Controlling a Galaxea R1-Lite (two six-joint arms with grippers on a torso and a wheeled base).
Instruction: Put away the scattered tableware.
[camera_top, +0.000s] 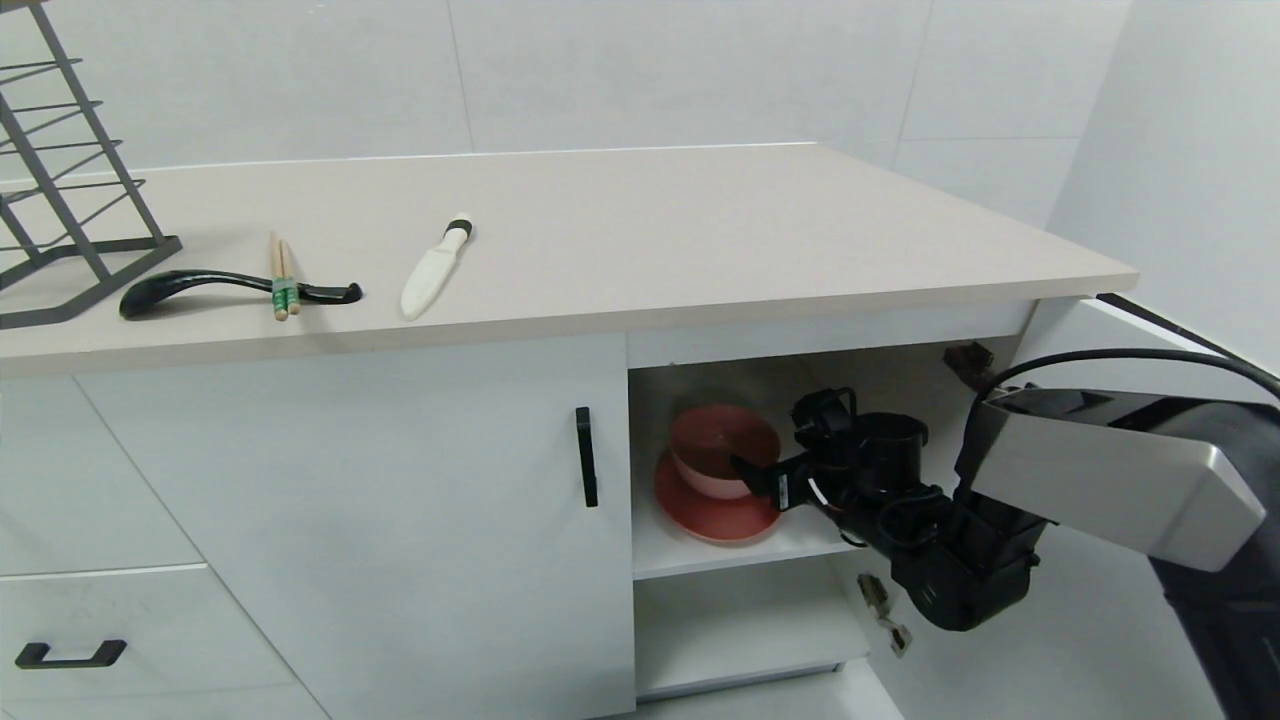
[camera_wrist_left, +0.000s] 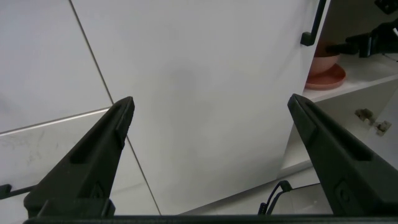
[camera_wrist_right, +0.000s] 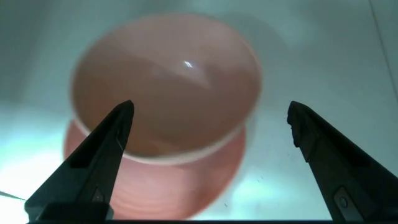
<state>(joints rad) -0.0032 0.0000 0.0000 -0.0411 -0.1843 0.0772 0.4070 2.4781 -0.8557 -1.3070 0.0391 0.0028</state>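
Note:
A pink bowl (camera_top: 715, 450) sits on a red plate (camera_top: 715, 518) on the upper shelf of the open cabinet. My right gripper (camera_top: 758, 472) is inside the cabinet just beside the bowl, open. In the right wrist view the bowl (camera_wrist_right: 165, 87) and plate (camera_wrist_right: 186, 186) lie ahead of the spread right gripper (camera_wrist_right: 210, 109), apart from both fingers. On the counter lie a black ladle (camera_top: 200, 282), a pair of chopsticks (camera_top: 283, 280) across its handle, and a white knife (camera_top: 435, 268). My left gripper (camera_wrist_left: 210, 102) is open and empty, low before the shut cabinet door.
A dark wire rack (camera_top: 60, 190) stands at the counter's far left. The shut door has a black handle (camera_top: 587, 456); a drawer handle (camera_top: 70, 655) is lower left. A lower shelf (camera_top: 740, 620) lies beneath the plate. The counter's right half is bare.

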